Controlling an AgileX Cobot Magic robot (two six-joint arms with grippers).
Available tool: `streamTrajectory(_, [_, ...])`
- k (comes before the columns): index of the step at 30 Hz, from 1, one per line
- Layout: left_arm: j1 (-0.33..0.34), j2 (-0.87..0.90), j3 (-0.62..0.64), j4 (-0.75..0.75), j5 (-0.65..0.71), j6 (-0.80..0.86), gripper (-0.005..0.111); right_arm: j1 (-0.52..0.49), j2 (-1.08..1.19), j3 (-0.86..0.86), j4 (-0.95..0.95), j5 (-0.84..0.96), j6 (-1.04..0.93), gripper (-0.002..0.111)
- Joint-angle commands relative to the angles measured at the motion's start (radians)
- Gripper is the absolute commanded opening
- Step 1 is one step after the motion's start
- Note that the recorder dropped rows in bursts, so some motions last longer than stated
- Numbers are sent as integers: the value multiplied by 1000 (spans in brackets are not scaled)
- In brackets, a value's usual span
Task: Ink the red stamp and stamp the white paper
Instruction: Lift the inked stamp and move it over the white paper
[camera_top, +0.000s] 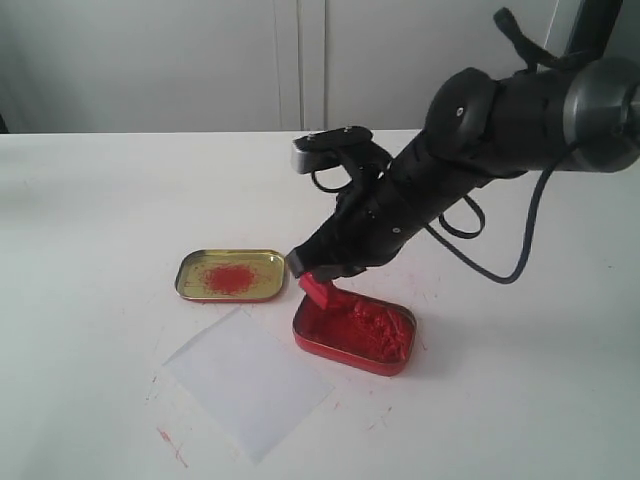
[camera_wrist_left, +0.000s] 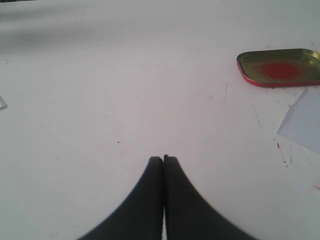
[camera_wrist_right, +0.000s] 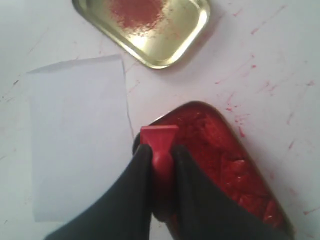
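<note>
The right jaws are pinching the red stamp (camera_wrist_right: 159, 137) by its handle, holding its square base tilted at the 10 o'clock end of the red ink tin (camera_top: 352, 360). Inking it well is likely calling for a level, gentle press into the paste, then a straight lift. The white paper (camera_top: 248, 385) is lying flat on the surface (camera_top: 100, 200) at the tin's 8 o'clock, with the gold lid (camera_top: 190, 280) at 10 o'clock. The left jaws are sitting pressed together, holding nothing, well apart.

Lab-like room: white table (camera_top: 100, 200), plain pale wall panels (camera_top: 150, 60) behind.
</note>
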Motion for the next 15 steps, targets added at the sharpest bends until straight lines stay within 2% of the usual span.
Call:
streamTrajectory(1, [4,-5,5,-10,-1,-1,0,70,-16,-3,-30,-19,-11,0])
streamTrajectory(8, [4,-5,5,-10,-1,-1,0,185,-17,-3,-131,-30,25,0])
streamTrajectory(15, [4,-5,5,-10,-1,-1,0,248,-17,-32,-206,-28,86,0])
